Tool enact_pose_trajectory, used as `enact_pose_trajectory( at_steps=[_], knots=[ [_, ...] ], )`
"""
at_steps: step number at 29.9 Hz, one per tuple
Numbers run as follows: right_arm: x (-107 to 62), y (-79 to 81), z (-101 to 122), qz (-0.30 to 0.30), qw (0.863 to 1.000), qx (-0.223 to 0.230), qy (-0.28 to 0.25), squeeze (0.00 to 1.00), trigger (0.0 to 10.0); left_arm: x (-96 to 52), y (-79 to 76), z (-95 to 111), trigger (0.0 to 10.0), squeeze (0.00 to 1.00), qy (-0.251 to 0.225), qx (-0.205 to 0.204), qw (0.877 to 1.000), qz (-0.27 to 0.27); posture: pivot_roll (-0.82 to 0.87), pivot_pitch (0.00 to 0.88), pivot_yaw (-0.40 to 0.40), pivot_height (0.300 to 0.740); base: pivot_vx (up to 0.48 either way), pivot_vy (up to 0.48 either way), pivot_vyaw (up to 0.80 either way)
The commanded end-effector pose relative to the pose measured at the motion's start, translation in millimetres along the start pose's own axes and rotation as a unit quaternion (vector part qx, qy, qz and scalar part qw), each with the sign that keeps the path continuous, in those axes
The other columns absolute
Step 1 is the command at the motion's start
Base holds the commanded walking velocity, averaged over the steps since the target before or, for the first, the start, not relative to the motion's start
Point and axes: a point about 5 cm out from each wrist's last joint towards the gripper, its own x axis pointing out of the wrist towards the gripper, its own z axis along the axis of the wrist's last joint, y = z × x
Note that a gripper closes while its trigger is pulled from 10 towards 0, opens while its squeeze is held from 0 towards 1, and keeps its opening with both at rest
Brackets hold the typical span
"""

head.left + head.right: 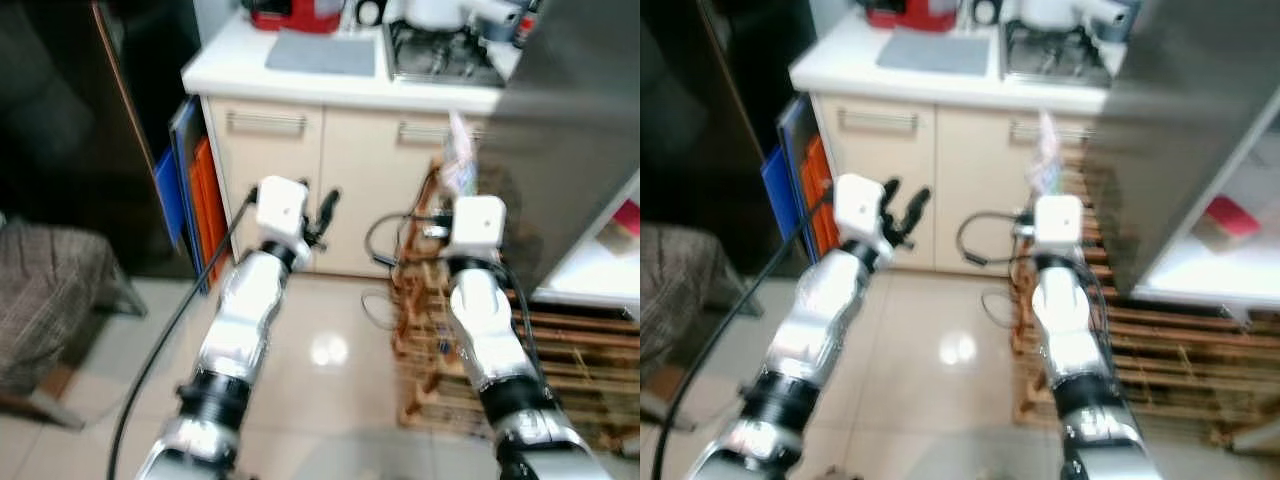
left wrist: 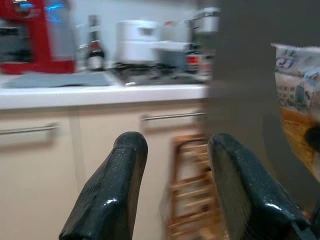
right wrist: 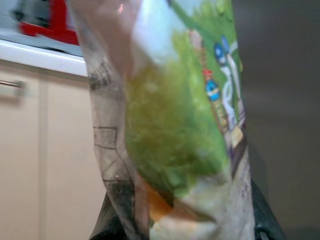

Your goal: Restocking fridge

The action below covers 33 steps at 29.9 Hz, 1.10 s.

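I see my right gripper (image 3: 180,227) at one o'clock pinching a printed plastic bag beside the grey fridge door (image 1: 560,130); my left gripper (image 2: 187,190) at eleven o'clock is spread, holding nothing.

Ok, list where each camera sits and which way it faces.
Left eye, on the head: looks down at both arms, the cabinet and wooden rack.
Right eye, beside it: same scene, open fridge at right.
Left wrist: looks along the open left hand at the counter.
Right wrist: close on the printed bag in the right hand.
Both wrist views share the bag.
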Motion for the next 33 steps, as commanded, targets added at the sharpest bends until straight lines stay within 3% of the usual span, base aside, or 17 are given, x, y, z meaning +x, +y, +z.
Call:
enact_pose_trajectory(
  at_steps=[1,7,10,12,14,15,16,18,21,23,28,33],
  knots=[
    [1.5,6.8,10,0.018,0.999,0.008,-0.027,0.0,0.0,-2.6,7.5,2,10.0,0.0,-0.003,0.006,1.0,0.008,-0.05,0.0,-0.019,0.74,0.0,-0.48,0.0],
    [-5.0,10.8,3,0.071,0.997,-0.003,-0.023,0.0,0.0,0.2,5.3,4,10.0,0.0,-0.005,-0.036,0.999,0.013,-0.06,0.0,-0.02,0.74,0.0,-0.476,0.0],
    [-27.4,9.6,-28,0.178,0.983,-0.017,0.051,0.0,0.0,4.0,5.2,7,10.0,0.0,-0.015,-0.042,0.999,0.017,-0.06,0.0,-0.028,0.74,0.099,-0.082,0.0],
    [-40.3,-3.2,-46,0.198,0.975,-0.036,0.094,0.0,0.0,4.5,6.6,8,10.0,0.0,-0.016,-0.038,0.999,0.021,-0.06,0.0,-0.03,0.74,0.0,0.0,0.0],
    [-46.5,-23.9,-54,0.177,0.976,-0.062,0.112,0.0,0.0,4.1,7.9,8,10.0,0.0,-0.013,-0.029,0.999,0.024,-0.07,0.0,-0.029,0.74,0.0,0.0,0.0],
    [-46.5,-23.9,-54,0.177,0.976,-0.062,0.112,0.0,0.0,4.1,7.9,8,10.0,0.0,-0.013,-0.029,0.999,0.024,-0.07,0.0,-0.029,0.74,0.0,0.0,0.0],
    [-46.1,-44.4,-56,0.138,0.98,-0.08,0.117,0.0,0.0,3.4,7.3,7,10.0,0.0,-0.008,-0.027,0.999,0.025,-0.07,0.0,-0.026,0.74,0.0,0.0,0.0],
    [-39.8,-57.9,-50,0.088,0.986,-0.094,0.104,0.0,0.0,2.7,4.2,5,10.0,0.0,-0.003,-0.023,1.0,0.015,-0.08,0.0,-0.018,0.74,0.0,0.0,0.0],
    [-33.2,-66.8,-42,0.043,0.99,-0.105,0.085,0.0,0.0,2.5,1.1,4,10.0,0.0,0.0,-0.02,1.0,0.006,-0.08,0.0,-0.014,0.74,0.0,0.0,0.0],
    [-23.6,-69.9,-25,-0.01,0.993,-0.107,0.043,0.0,0.0,3.8,-0.5,4,10.0,0.0,0.0,-0.02,1.0,0.001,-0.08,0.0,-0.012,0.74,0.0,0.0,0.0],
    [-9.6,-47.4,4,-0.012,0.994,-0.1,-0.031,0.0,0.0,6.8,0.8,5,10.0,0.0,0.001,-0.015,1.0,-0.001,-0.09,0.0,-0.002,0.74,0.0,-0.132,0.0],
    [-2.1,-29.3,11,0.0,0.995,-0.088,-0.045,0.0,0.0,8.1,-2.4,6,10.0,0.0,-0.001,-0.01,1.0,-0.009,-0.08,0.0,-0.004,0.74,0.0,-0.441,0.0]
  ],
)
